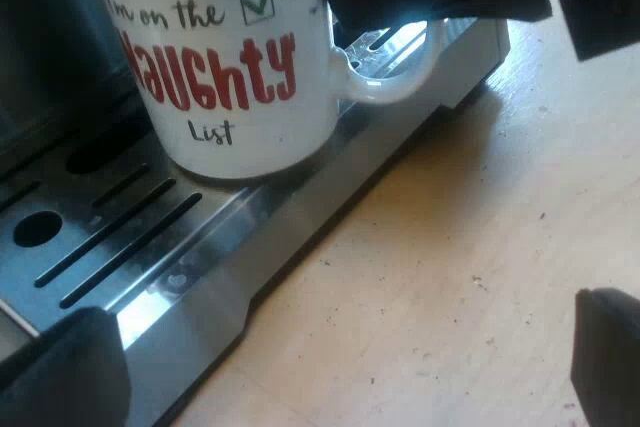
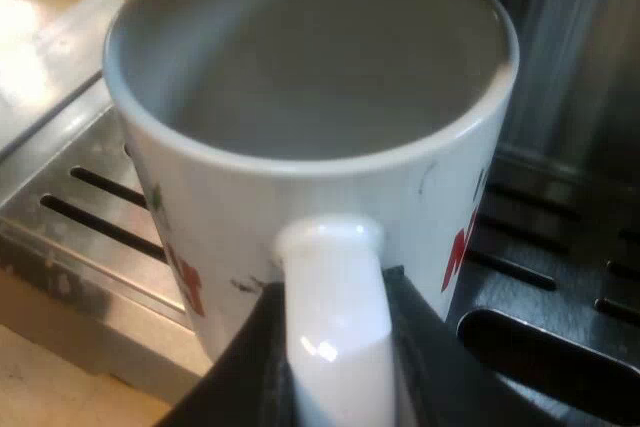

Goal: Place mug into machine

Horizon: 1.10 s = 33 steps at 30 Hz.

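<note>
1. The right gripper (image 2: 335, 312) pinches the handle (image 2: 335, 277) of the mug (image 2: 300, 97) between its two fingers; the handle points straight back at it.
2. The mug stands upright on the machine's slotted drip tray (image 2: 90, 202), base apparently touching it, and is empty (nothing inside).
3. The left gripper (image 1: 335, 372) hangs spread wide over the table (image 1: 440, 267) beside the tray, so letting go likely falls to the right.

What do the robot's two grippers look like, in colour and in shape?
Both are black, the right one with a red part, with no markings to see. The left gripper has two matte fingers with blunt ends. The right gripper has smooth fingers that narrow toward their tips, beside the white ceramic mug with red lettering.
</note>
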Tool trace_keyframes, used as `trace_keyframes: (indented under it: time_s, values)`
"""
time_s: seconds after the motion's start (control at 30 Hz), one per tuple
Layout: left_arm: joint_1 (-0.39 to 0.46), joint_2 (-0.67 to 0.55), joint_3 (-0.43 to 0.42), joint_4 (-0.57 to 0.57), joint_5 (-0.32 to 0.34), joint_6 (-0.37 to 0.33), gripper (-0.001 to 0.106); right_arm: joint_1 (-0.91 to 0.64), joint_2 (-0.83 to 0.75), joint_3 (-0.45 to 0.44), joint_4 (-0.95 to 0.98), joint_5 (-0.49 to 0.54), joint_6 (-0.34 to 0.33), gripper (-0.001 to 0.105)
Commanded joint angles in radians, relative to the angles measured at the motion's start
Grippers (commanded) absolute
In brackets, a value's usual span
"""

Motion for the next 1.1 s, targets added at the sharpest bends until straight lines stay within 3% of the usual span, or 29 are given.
trace_keyframes:
  time_s: [0.03,0.4,0.6,0.7,0.93,1.1]
  values:
    - [-0.003,0.001,-0.006,-0.017,0.007,-0.011,0.091,-0.001,-0.011,-0.018,-0.054,-0.002,-0.005,0.000]
    - [-0.003,0.001,-0.006,-0.029,-0.002,-0.011,0.091,-0.001,0.027,-0.018,-0.054,0.035,-0.005,0.002]
    - [-0.003,0.001,-0.006,-0.040,-0.002,-0.013,0.091,-0.001,0.029,-0.018,-0.054,0.035,-0.005,0.040]
    - [-0.003,0.001,-0.006,-0.040,-0.002,-0.013,0.091,-0.001,0.029,-0.018,-0.054,0.040,-0.005,0.049]
    - [-0.003,0.001,-0.006,-0.040,-0.002,-0.013,0.091,0.029,-0.027,-0.001,-0.014,0.052,-0.005,0.050]
    - [-0.003,0.001,-0.006,-0.040,-0.002,-0.013,0.091,0.034,-0.068,0.069,-0.044,0.097,-0.002,0.050]
